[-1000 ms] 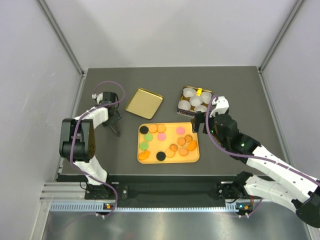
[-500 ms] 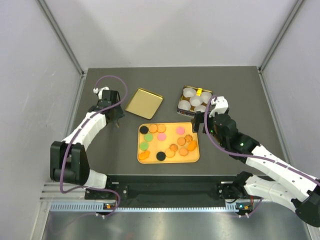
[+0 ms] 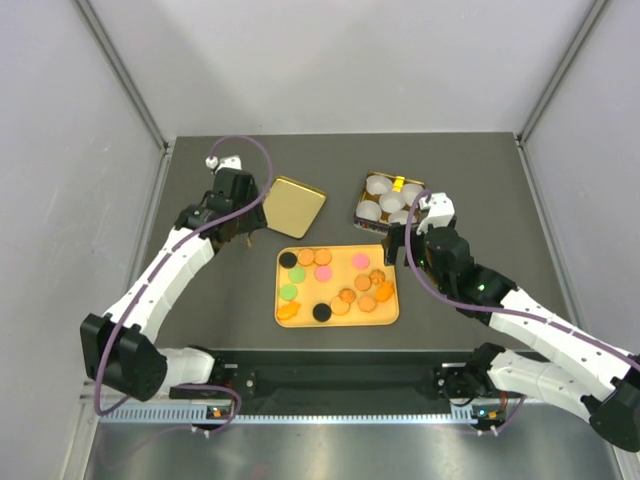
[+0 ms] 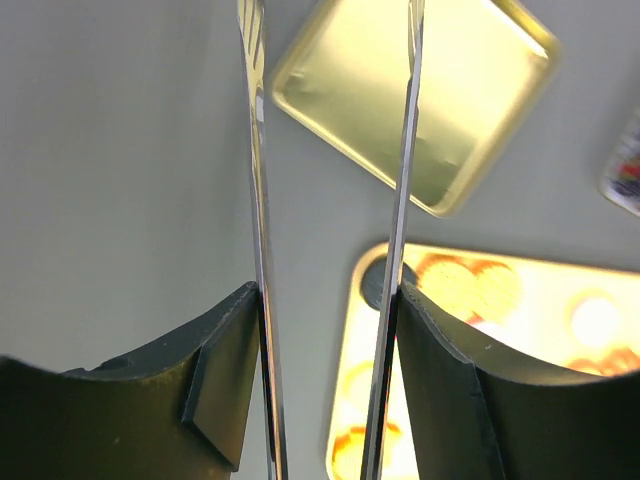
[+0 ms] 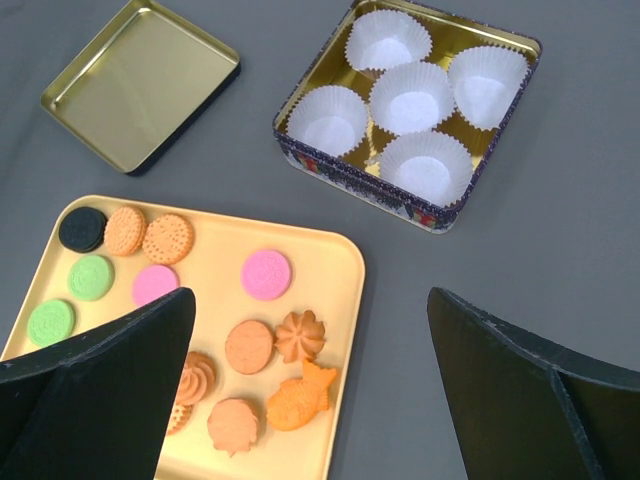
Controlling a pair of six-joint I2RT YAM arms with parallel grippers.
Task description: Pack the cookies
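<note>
Left gripper [image 4: 330, 40] holds metal tongs; jaws on right gripper [image 5: 310, 300] gape open, empty. Small coloured disc cookies [image 5: 266, 273] lie on an orange rectangular tray [image 5: 325, 268] — none packed; next, probably lift one into the square gold tin [image 5: 350, 177] at one o'clock.

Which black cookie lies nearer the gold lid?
The black cookie in the tray's far-left corner; the other black cookie sits by its near edge.

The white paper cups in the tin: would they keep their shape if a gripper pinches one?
Probably not. The paper cups have thin pleated walls, so a pinch would likely crumple them. They look light and seem to sit loose in the tin, so a push might slide or tip one.
</note>
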